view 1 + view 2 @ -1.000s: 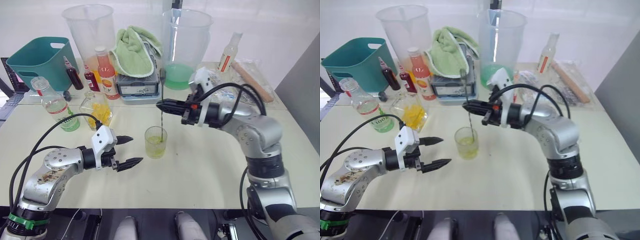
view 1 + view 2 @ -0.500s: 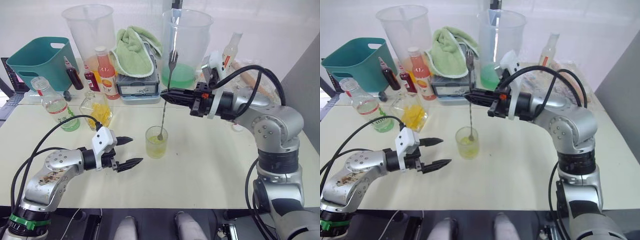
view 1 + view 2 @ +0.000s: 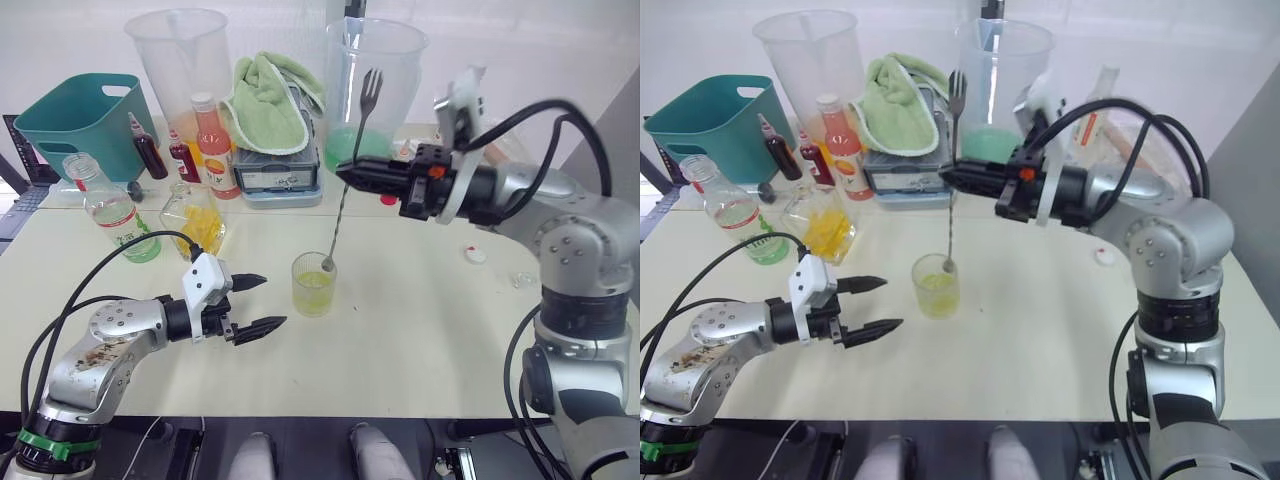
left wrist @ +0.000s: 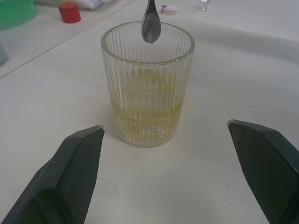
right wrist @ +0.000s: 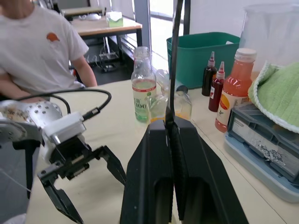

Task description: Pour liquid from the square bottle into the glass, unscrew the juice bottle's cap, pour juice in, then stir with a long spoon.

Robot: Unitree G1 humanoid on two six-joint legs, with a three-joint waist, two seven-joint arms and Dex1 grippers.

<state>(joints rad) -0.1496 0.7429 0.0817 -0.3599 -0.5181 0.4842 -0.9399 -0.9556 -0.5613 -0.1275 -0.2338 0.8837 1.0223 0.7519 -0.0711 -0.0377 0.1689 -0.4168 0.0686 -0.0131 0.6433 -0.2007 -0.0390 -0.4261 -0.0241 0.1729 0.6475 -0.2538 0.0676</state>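
Right now your right gripper (image 3: 345,176) is clamped on the long spoon (image 3: 344,193) partway up its stem, forked end up, and the little bowl hangs just at the rim of the glass (image 3: 312,284). Your left gripper (image 3: 258,301) sits beside the glass with its fingers spread wide, touching nothing.

The glass stands free on the table (image 3: 420,330) with a shallow layer of yellow-green drink in it. If you swing the spoon sideways while its bowl is level with the rim, you could clip the rim and tip or slide the glass, since nothing steadies it. The spoon may also drip on the table, and the thin stem could twist in your grip. The square bottle (image 3: 196,219) and juice bottle (image 3: 112,214) stand well apart from the glass, on your left.
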